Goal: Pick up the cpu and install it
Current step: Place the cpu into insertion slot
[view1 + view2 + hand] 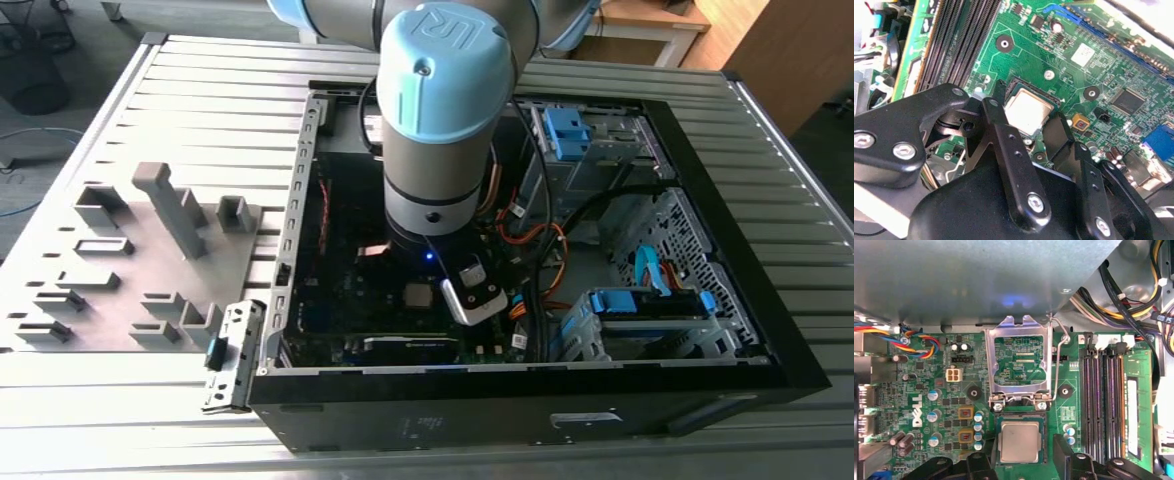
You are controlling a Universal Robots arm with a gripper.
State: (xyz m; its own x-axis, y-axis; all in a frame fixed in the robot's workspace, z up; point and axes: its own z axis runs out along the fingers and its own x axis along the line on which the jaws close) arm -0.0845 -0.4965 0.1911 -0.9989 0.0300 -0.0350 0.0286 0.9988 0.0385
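The cpu (1020, 441) lies flat in its socket (1019, 418) on the motherboard (934, 385), silver top up and edges square with the dark socket frame. By that look it is already seated, so the picking up and placing seem done.

The gripper (1020, 450) hangs just over it. Its black fingers (1004, 130) stand one on each side of the chip, with a gap showing between each finger and the chip's edge in both wrist views. The jaws are therefore open and hold nothing.

Just beside the socket, the metal load plate (991, 365) stands flipped up on its hinge, and the wire lever (1056, 365) is raised next to it. The chip is thus not clamped, and locking it down appears to be what is left of the installation. The memory slots (1099, 400) run along the far side of the lever.

In the exterior view the arm (441, 120) reaches in from twelve o'clock into the open computer case (534, 395). At nine o'clock from the case, grey fixture blocks (134, 260) sit on the ribbed table (200, 90).
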